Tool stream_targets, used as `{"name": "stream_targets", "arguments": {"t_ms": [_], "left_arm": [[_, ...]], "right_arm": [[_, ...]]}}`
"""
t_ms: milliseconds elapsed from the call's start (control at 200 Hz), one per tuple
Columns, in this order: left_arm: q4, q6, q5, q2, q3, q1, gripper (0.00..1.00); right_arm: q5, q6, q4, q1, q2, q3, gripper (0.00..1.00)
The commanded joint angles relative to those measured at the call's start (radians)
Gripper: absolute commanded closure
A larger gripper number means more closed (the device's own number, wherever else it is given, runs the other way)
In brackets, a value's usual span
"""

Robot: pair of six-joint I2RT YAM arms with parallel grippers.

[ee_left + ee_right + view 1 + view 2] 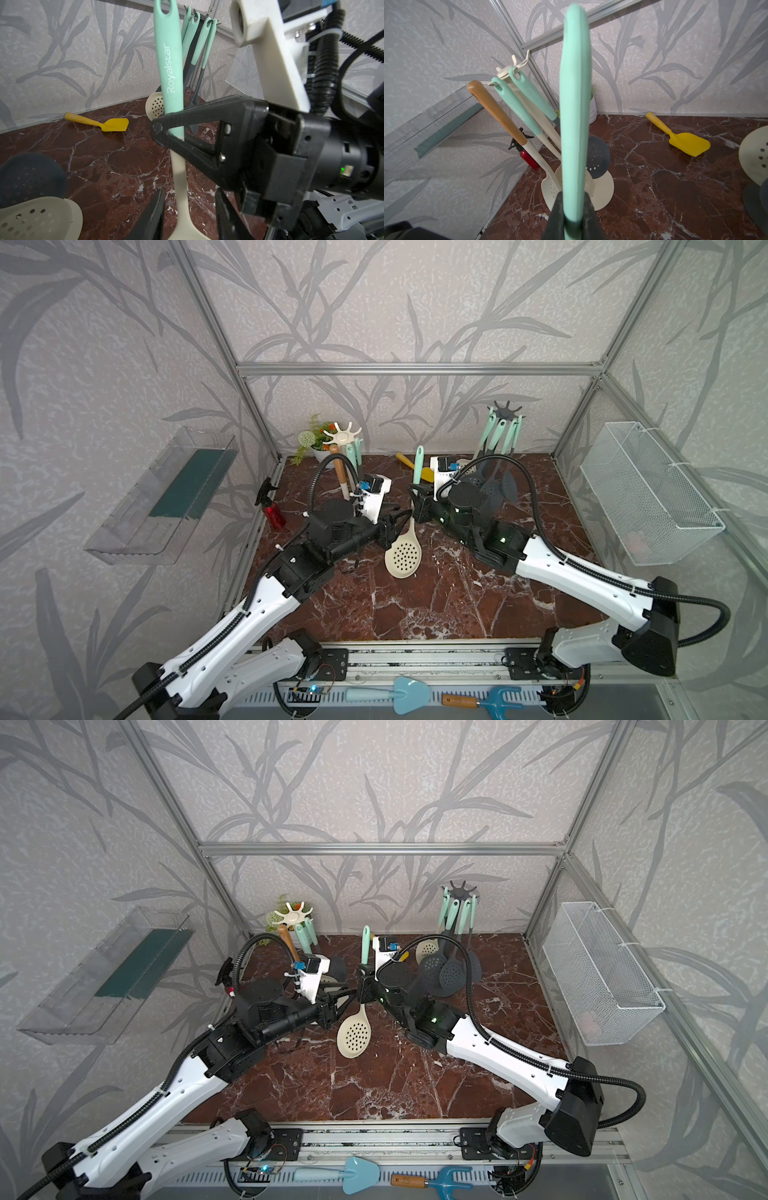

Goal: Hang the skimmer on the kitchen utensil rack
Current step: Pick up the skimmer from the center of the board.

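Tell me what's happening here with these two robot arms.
The right gripper is shut on the mint handle of the cream skimmer, holding it handle-up near the middle of the marble table. The left gripper is open, its fingers straddling the skimmer's cream neck below that grip. The skimmer isn't hung yet; the cream rack and dark rack stand at the back.

"Royalstar" in white on skimmer [168, 62] mint handle; same brand on hung utensils [187, 37] behind.

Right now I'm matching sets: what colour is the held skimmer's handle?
The skimmer handle is mint green, clearest in the left wrist view.
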Motion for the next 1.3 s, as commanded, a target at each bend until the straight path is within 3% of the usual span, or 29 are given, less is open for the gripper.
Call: {"name": "stream_targets", "arguments": {"t_ms": [0,545,600,735,850,1020,1155,1295], "left_arm": [[0.050,0.046,-0.104,0.021,-0.012,-0.028,0.65],[0.147,0.040,-0.194,0.128,-0.040,-0.105,0.74],[0.152,0.036,-0.215,0.132,-0.045,-0.108,0.77],[0.151,0.036,-0.249,0.124,-0.054,-0.111,1.00],[0.110,0.039,-0.261,0.101,-0.041,-0.110,1.00],[0.028,0.041,-0.271,0.039,-0.037,-0.108,1.00],[-0.022,0.031,-0.276,-0.025,-0.054,-0.108,1.00],[-0.067,0.041,-0.220,-0.062,-0.057,-0.109,1.00]], "right_arm": [[0.067,0.061,0.010,0.007,-0.048,0.030,1.00],[0.045,0.166,0.011,0.028,-0.034,0.040,1.00],[0.049,0.168,0.014,0.030,-0.035,0.038,1.00],[0.052,0.146,0.031,0.038,-0.036,0.034,1.00],[0.038,0.084,0.064,0.038,-0.049,0.008,1.00],[-0.050,-0.006,0.161,0.009,-0.104,-0.071,0.49],[-0.176,-0.004,0.196,-0.061,-0.131,-0.102,0.36],[-0.340,0.025,0.292,-0.116,-0.131,-0.117,0.34]]}}
